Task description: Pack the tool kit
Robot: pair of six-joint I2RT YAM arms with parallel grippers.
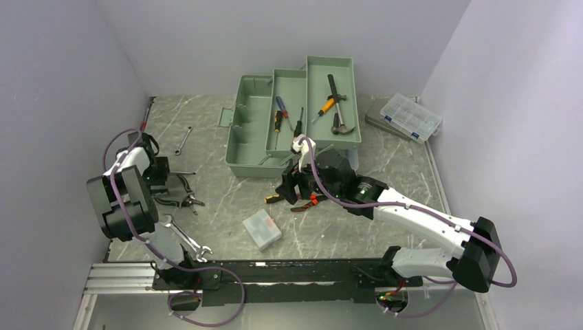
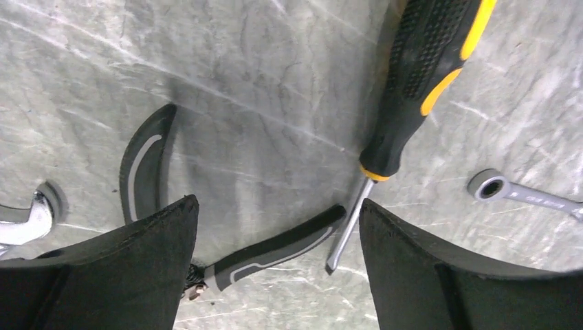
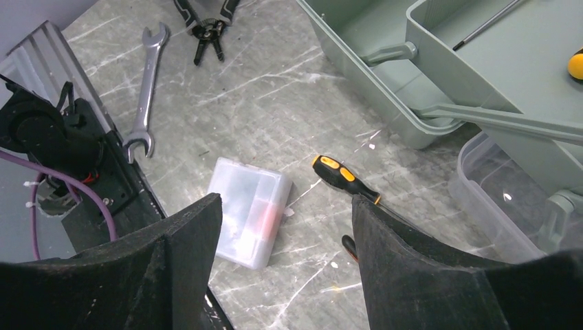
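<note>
The green toolbox [image 1: 256, 130] stands open at the back centre, with screwdrivers and a hammer [image 1: 338, 110] in its trays. My left gripper [image 1: 162, 176] is open and empty, low over grey-black pliers [image 2: 275, 251] and a black-and-yellow screwdriver [image 2: 419, 75]. My right gripper [image 1: 295, 184] is open and empty, above the table in front of the toolbox [image 3: 385, 103]. Between its fingers I see a small clear box [image 3: 251, 206] and another black-and-yellow screwdriver [image 3: 340, 175].
An open-end wrench [image 1: 189, 240] lies near the left arm's base. A ring wrench [image 1: 183, 139] and a red-handled screwdriver [image 1: 146, 117] lie at the back left. Orange-handled pliers [image 1: 309, 201] lie under the right wrist. A clear organiser [image 1: 411, 117] sits at the back right.
</note>
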